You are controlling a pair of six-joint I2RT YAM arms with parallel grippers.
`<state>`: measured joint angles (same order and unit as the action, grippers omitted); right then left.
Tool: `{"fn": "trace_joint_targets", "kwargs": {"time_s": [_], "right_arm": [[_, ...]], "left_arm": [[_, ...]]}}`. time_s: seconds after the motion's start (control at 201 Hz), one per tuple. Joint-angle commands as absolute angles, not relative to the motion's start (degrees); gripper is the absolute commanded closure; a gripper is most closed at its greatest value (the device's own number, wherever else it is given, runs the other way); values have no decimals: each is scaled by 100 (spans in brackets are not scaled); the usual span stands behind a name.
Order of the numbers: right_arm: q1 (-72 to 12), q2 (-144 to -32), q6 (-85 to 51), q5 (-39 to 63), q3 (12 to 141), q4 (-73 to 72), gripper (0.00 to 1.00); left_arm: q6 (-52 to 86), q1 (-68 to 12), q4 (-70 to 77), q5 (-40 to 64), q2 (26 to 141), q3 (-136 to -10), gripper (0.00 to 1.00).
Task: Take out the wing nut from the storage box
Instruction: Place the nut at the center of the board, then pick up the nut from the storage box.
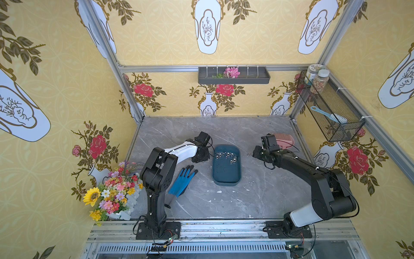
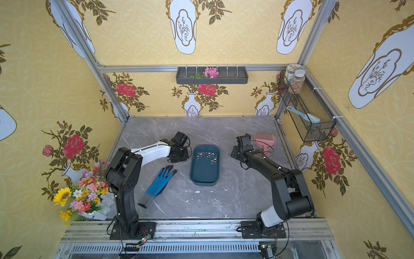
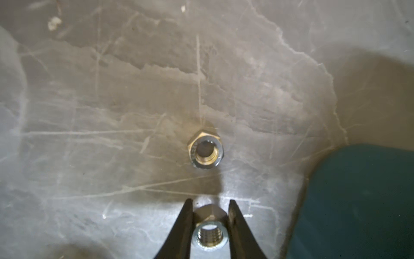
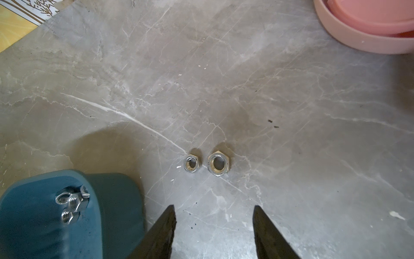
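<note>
**Top views:** the shallow dark teal-blue plastic storage box point(image 1: 226, 179) sits mid-table on the grey marble-pattern tabletop point(image 1: 257, 197). A pile of small silver metal nuts point(image 1: 226, 155) lies in its far end. The left gripper point(image 1: 202, 157) is low, just beside the box's far left corner. The right gripper point(image 2: 233, 154) is low on the opposite side, near the box but apart from it. A blue-and-black work glove point(image 2: 160, 181) lies flat, left of the box.

**Left wrist:** the left gripper point(image 3: 211, 201) is pinched on 1 silver hex nut point(image 3: 210, 235), both fingers against it. 1 loose hex nut point(image 3: 206, 149) lies on the tabletop just ahead.

**Right wrist:** the right gripper point(image 4: 214, 207) has its jaws apart with nothing between them. Ahead on the tabletop, a small hex nut point(image 4: 191, 164) lies beside a larger hex nut point(image 4: 218, 163), not touching. In a corner of the storage box point(image 4: 33, 224) is a clump of nuts. 1 looks like the wing nut point(image 4: 61, 198), but it's too blurry to confirm. A pink plastic scoop point(image 4: 369, 33) lies well beyond.
</note>
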<state>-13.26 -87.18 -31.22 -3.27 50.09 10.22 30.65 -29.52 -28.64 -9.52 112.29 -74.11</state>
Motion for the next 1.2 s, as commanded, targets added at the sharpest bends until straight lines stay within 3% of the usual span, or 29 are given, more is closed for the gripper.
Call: {"fn": "trace_joint_targets", "kwargs": {"time_s": [0.0, 0.299, 0.663, 0.972, 1.196], "right_arm": [[-1320, -8742, -3114, -342, 5023, 844, 43], [-1326, -8650, -3129, -341, 5080, 936, 39], [-1500, -8598, -2808, 342, 5227, 916, 40], [-2699, -8976, -2014, 1082, 5934, 1449, 44], [-3417, -9887, -1941, 830, 6497, 1767, 48]], "left_arm": [[3134, -2946, -2821, -1022, 11282, -7357, 66], [3197, -2945, -2812, -902, 11055, -7317, 54], [3264, -2967, -2576, -471, 9602, -6774, 46], [3176, -2961, -2700, -467, 8563, -6254, 44], [3040, -2956, -2793, -526, 8332, -6328, 42]]}}
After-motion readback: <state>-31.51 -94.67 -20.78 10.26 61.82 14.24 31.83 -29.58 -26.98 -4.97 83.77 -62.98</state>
